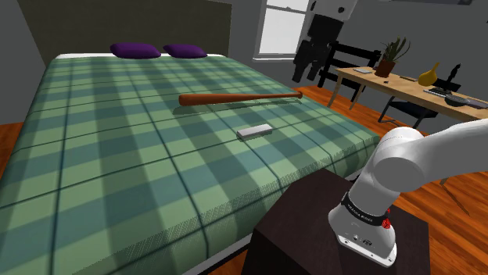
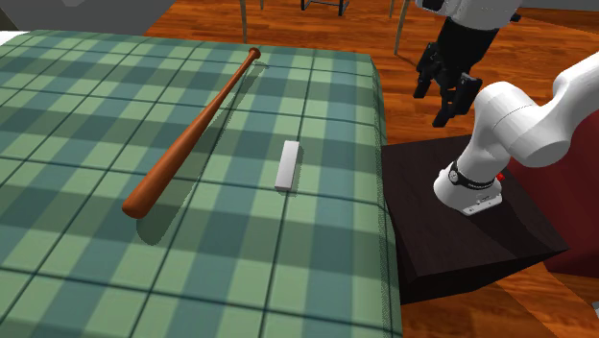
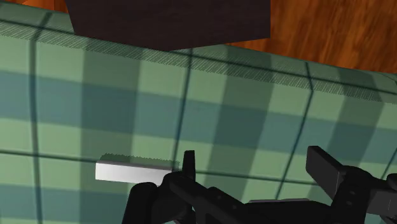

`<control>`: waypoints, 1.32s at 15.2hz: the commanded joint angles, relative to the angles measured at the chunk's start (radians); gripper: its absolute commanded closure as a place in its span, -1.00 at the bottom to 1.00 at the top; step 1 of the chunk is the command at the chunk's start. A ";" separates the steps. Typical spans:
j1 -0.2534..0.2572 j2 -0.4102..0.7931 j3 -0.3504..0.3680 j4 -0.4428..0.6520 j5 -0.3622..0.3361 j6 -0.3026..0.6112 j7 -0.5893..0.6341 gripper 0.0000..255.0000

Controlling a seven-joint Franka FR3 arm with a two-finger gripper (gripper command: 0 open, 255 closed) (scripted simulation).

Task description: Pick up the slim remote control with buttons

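**Shoulder view.** You have a bed [image 1: 94,180] under a green plaid cover, with two purple pillows [image 1: 135,51] at its head.
- Item: remote control [image 1: 255,131], a slim white slab. It lies flat on the cover, toward the side of the bed that faces the stand [image 1: 313,226].
- Item: brown baseball bat [image 1: 238,98], lying beyond the remote control and apart from it.
- The white arm [image 1: 422,160] rises from the stand. Its black jaws hang in the air at the shoulder view's right of the bat's thin end.
- A worktop [image 1: 399,86] carrying a potted plant [image 1: 389,56] stands farther off.

**Second exterior view.** The remote control [image 2: 286,164] lies between the bat [image 2: 192,134] and the bed's edge, touching neither. The jaws hang high beside the bed, above the stand [image 2: 461,230] and the wooden floor [image 2: 317,24].

**Wrist view.** You see the two black fingers [image 3: 323,167] spread wide with nothing between them. The remote control [image 3: 130,170] rests on the plaid just outside one finger, and that finger hides its near end.
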 commanded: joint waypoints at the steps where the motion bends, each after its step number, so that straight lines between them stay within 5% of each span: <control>1: 0.000 0.000 0.000 0.000 0.000 0.000 0.000 -1.00; 11: 0.031 0.136 -0.196 -0.148 -0.132 0.245 -0.423 -1.00; 20: 0.076 0.421 -0.364 -0.131 -0.187 0.489 -0.799 -1.00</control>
